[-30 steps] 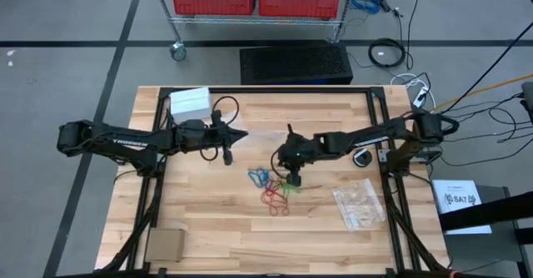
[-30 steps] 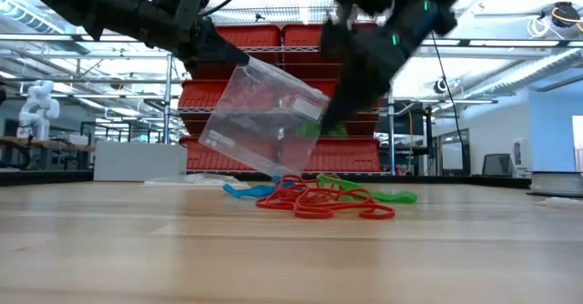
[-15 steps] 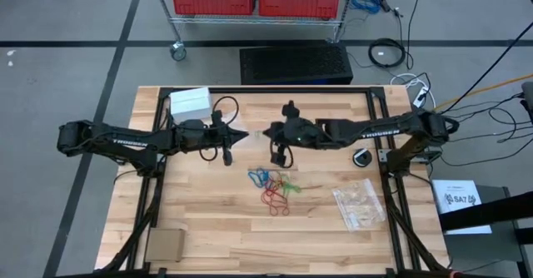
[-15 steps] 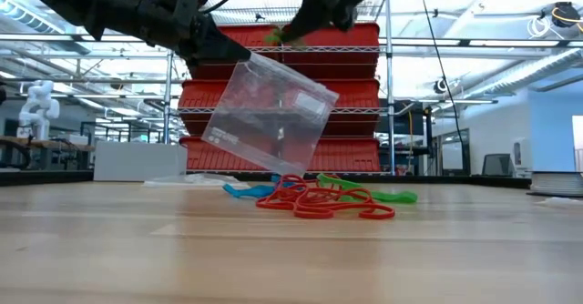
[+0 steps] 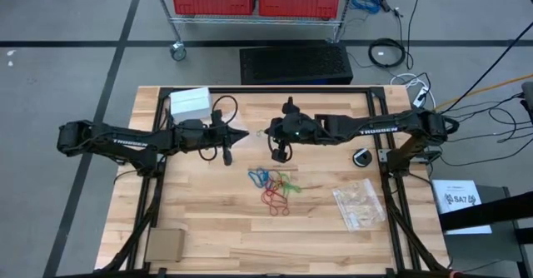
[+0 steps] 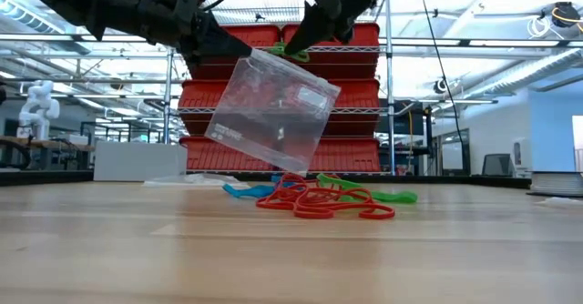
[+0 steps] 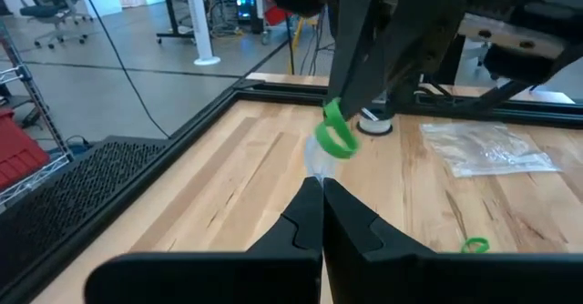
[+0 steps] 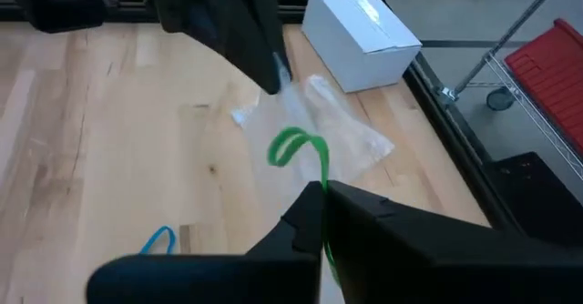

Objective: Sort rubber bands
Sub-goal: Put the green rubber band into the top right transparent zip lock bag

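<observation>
Looking near to far, we've barely dented this: the pile of rubber bands (image 6: 314,197) sits mid-table, red, blue and green tangled together. Above it our left gripper (image 6: 219,46) is clamped on a corner of a clear bag (image 6: 271,111), and the right gripper (image 6: 293,45) pinches one green band (image 7: 335,133) at its mouth. Spare bags (image 5: 360,205) lie right, a white box (image 5: 189,103) far left; nothing's blocking us.

In the high view the clear bag (image 6: 271,111) between the two sets of jaws barely shows against the worktop (image 5: 208,228). The green rubber band (image 8: 296,149) pinched in the right jaws is too small to tell there. The pile of rubber bands (image 5: 275,186) blurs into a tangle.
</observation>
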